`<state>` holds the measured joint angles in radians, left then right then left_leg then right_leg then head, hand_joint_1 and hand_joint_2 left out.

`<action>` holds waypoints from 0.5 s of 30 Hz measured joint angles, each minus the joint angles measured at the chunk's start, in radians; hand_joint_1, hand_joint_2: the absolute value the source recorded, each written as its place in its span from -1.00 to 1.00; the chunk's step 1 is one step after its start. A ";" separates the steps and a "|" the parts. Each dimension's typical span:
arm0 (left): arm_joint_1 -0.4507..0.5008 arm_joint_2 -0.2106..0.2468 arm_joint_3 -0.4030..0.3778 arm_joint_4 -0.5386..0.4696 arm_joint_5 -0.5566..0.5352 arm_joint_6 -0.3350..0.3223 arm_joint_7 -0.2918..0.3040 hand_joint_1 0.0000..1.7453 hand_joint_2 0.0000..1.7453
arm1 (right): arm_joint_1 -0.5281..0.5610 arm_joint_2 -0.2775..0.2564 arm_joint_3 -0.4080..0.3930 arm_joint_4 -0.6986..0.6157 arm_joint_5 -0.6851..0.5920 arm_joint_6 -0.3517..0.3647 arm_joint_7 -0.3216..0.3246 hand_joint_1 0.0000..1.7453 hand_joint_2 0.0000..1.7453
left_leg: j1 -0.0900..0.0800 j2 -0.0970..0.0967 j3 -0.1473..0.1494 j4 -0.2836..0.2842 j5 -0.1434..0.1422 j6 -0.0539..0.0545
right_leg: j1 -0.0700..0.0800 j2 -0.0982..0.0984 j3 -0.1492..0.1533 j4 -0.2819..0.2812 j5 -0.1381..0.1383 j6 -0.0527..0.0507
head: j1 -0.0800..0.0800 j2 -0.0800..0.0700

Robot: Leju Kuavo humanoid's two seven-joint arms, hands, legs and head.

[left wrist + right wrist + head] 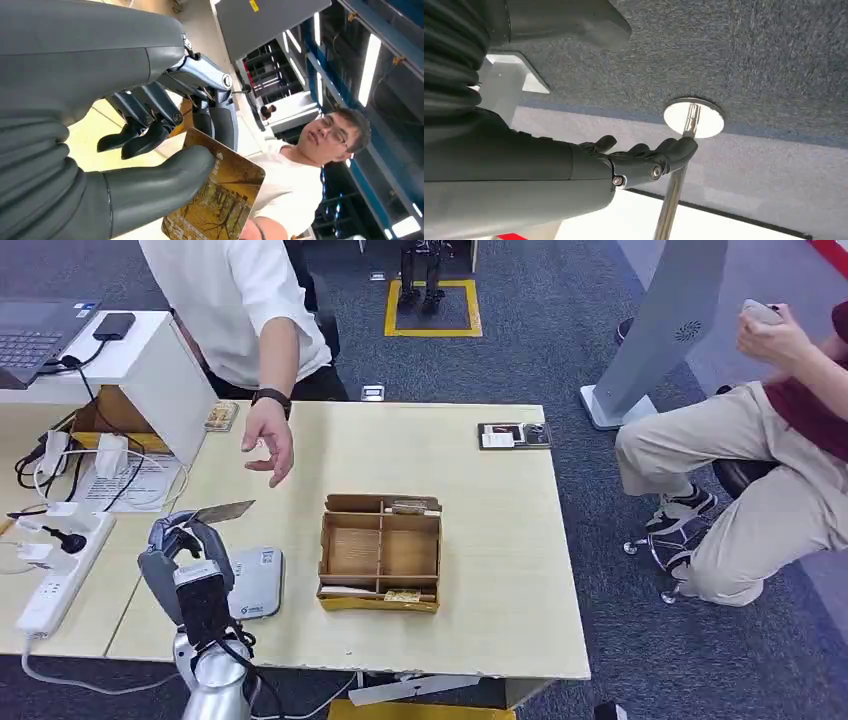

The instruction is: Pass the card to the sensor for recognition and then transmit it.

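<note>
My left hand (186,558) is raised over the table's front left part and pinches a brown picture card (222,512) between thumb and fingers. The card sticks out level toward the far right. Up close, the thumb (150,187) presses on the card (220,200) while the darker fingers (150,131) curl behind it. The grey-white sensor pad (256,585) lies flat on the table just right of the hand. A person in a white shirt holds an open hand (270,445) out above the table, beyond the card. My right hand (639,160) hangs over the carpet with loosely bent fingers and nothing in it.
A compartmented cardboard box (380,552) with cards stands mid-table. More cards lie at the far edge (222,417) and far right (513,435). Power strips and cables (60,560) crowd the left side. A second person (760,450) sits to the right.
</note>
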<state>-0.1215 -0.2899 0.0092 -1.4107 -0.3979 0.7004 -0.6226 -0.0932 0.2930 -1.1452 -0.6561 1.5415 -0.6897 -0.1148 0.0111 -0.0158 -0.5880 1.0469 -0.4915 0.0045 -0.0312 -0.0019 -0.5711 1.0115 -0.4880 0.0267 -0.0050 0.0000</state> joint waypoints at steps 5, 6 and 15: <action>-0.067 -0.007 0.020 0.027 0.034 0.000 0.019 1.00 1.00 | -0.002 0.000 0.034 0.005 0.000 0.000 0.017 -1.00 1.00 | 0.000 0.000 0.000 0.000 0.000 0.000 | 0.000 0.000 0.000 0.000 0.000 0.000 | 0.000 0.000; -0.079 -0.008 0.021 0.035 0.036 0.000 0.022 1.00 1.00 | -0.002 0.000 0.039 0.006 0.000 0.000 0.019 -1.00 1.00 | 0.000 0.000 0.000 0.000 0.000 0.000 | 0.000 0.000 0.000 0.000 0.000 0.000 | 0.000 0.000; -0.180 -0.027 0.044 0.124 0.016 0.000 0.061 1.00 1.00 | -0.003 0.000 0.066 0.017 -0.017 0.000 0.029 -1.00 1.00 | 0.000 0.000 0.000 0.000 0.000 0.000 | 0.000 0.000 0.000 0.000 0.000 0.000 | 0.000 0.000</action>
<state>-0.3011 -0.3174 0.0534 -1.2868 -0.3814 0.7004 -0.5616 -0.0963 0.2930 -1.0792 -0.6390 1.5248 -0.6897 -0.0862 0.0110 -0.0161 -0.5883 1.0469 -0.4914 0.0045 -0.0312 -0.0019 -0.5712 1.0117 -0.4879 0.0266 -0.0053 0.0000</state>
